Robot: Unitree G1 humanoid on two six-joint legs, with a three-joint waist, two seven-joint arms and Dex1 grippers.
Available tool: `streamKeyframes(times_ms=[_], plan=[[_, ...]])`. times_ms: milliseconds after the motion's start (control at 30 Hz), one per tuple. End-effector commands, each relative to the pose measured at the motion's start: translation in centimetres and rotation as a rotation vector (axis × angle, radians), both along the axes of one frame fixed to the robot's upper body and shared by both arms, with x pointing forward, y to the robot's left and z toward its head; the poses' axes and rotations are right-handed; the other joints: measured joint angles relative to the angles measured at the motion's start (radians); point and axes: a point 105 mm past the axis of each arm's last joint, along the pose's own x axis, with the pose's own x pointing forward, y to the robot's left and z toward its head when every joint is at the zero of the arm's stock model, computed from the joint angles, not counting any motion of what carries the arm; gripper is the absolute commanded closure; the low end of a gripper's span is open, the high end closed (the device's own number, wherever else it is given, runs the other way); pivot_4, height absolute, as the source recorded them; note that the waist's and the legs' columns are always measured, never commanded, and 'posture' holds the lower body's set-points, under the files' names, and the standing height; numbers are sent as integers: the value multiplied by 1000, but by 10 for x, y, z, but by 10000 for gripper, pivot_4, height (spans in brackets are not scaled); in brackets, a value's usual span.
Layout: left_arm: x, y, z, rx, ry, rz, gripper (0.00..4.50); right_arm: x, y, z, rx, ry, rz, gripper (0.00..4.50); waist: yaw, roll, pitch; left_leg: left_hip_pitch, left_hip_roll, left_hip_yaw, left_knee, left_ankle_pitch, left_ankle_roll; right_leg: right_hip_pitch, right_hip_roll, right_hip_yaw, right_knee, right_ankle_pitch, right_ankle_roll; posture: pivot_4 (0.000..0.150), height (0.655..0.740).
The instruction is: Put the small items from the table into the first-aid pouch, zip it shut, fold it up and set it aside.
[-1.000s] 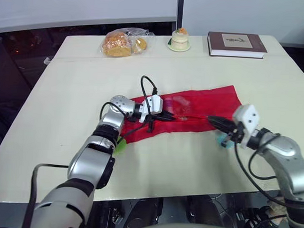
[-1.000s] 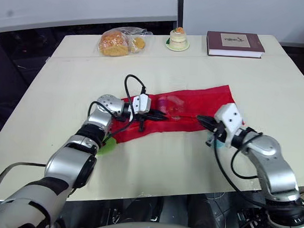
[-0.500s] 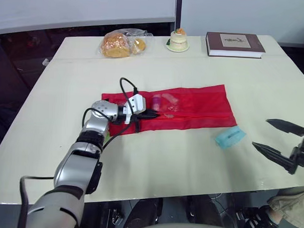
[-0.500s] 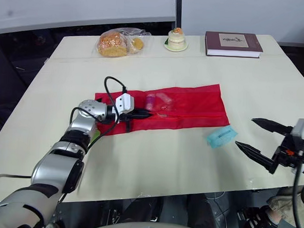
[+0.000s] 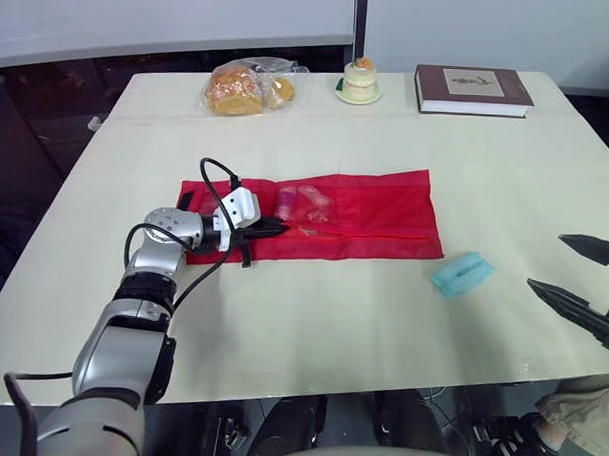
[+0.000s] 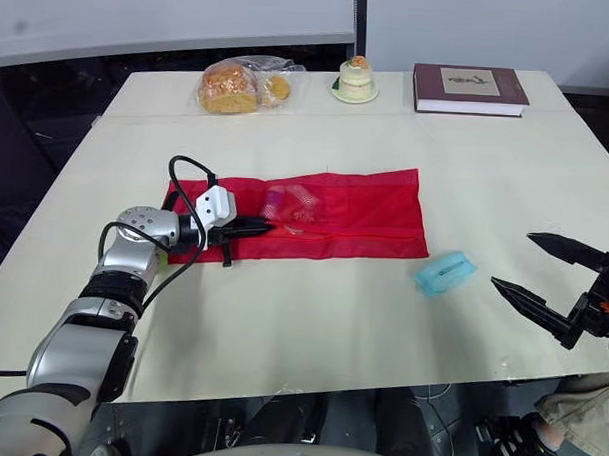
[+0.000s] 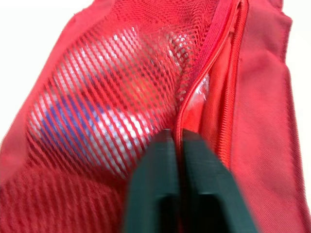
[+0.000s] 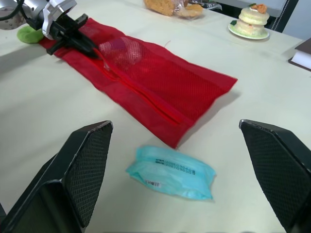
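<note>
The red mesh first-aid pouch (image 5: 335, 219) lies flat across the middle of the table, with small items (image 5: 303, 201) showing through its mesh. My left gripper (image 5: 275, 227) lies at the pouch's left end. In the left wrist view its fingers (image 7: 160, 160) are pinched on the zipper edge (image 7: 214, 87) of the pouch. A light blue packet (image 5: 461, 273) lies on the table just off the pouch's right corner. To the right of the packet, near the table's edge, my right gripper (image 5: 548, 263) hangs wide open and holds nothing. A green item (image 8: 29, 35) lies beside my left wrist.
Along the far edge stand a bag of bread (image 5: 239, 86), a small cake on a plate (image 5: 360, 80) and a dark red book (image 5: 473, 89). Bare tabletop (image 5: 332, 309) lies in front of the pouch.
The pouch has slid left along the table with my left gripper at its end. My right gripper opened and drew back to the right.
</note>
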Motion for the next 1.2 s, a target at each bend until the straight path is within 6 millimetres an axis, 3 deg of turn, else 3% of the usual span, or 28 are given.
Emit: streamKeyframes(times_ms=[33, 67, 133, 200, 233, 467, 633, 867, 1200], plan=[[1, -2, 27, -28, -27, -49, 20422, -3, 10, 6, 8, -35, 18, 0, 2, 0, 0, 0, 0, 0, 0, 0, 0, 0, 0, 0, 0, 0, 0, 1500, 7289], [1, -3, 30, -34, -20, -61, 18871, -2, 11, 6, 16, -36, 12, 0, 3, 0, 0, 0, 0, 0, 0, 0, 0, 0, 0, 0, 0, 0, 0, 1500, 7289], [-2, -10, 35, -2, -21, -114, 9112, -2, 12, 4, 34, -33, 1, 0, 4, 0, 0, 0, 0, 0, 1, 0, 0, 1, 0, -1, 0, 0, 0, 1500, 7289], [-5, -27, 42, 18, -48, -183, 2454, -3, 16, 0, 40, -27, 4, 0, 6, 0, 0, 0, 0, -1, 0, 0, 0, 1, 0, -1, 0, 0, 0, 1500, 7289], [-6, -39, 47, -2, -69, -207, 1165, -3, 19, 0, 48, -28, 5, 0, 9, 0, 0, 0, 0, -1, 1, 0, 0, 1, 0, -1, 0, 0, 0, 1500, 7289], [-13, -112, 59, -90, -108, -341, 1165, -1, 37, 6, 103, -67, 48, 0, 22, 0, 0, 0, -1, -1, 2, 0, 0, 2, 0, 0, 0, 0, 0, 1500, 7289], [0, -155, 54, -90, -142, -323, 1165, -8, 50, 9, 108, -50, 106, 0, 24, -1, 0, -1, -1, -1, 2, 0, 0, 2, 0, -1, 0, 0, 0, 1500, 7289], [16, -184, 32, -9, -172, -286, 1165, -13, 60, 16, 106, -54, 136, 0, 22, -1, 1, 0, -1, 0, 2, 0, 0, 2, 1, 0, 0, 0, 0, 1500, 7289], [28, -190, 19, 85, -192, -240, 1165, -13, 58, 12, 67, -52, 116, 0, 23, -2, 1, 0, -1, 0, 2, 0, 0, 2, 1, -1, 0, 0, 0, 1500, 7289]])
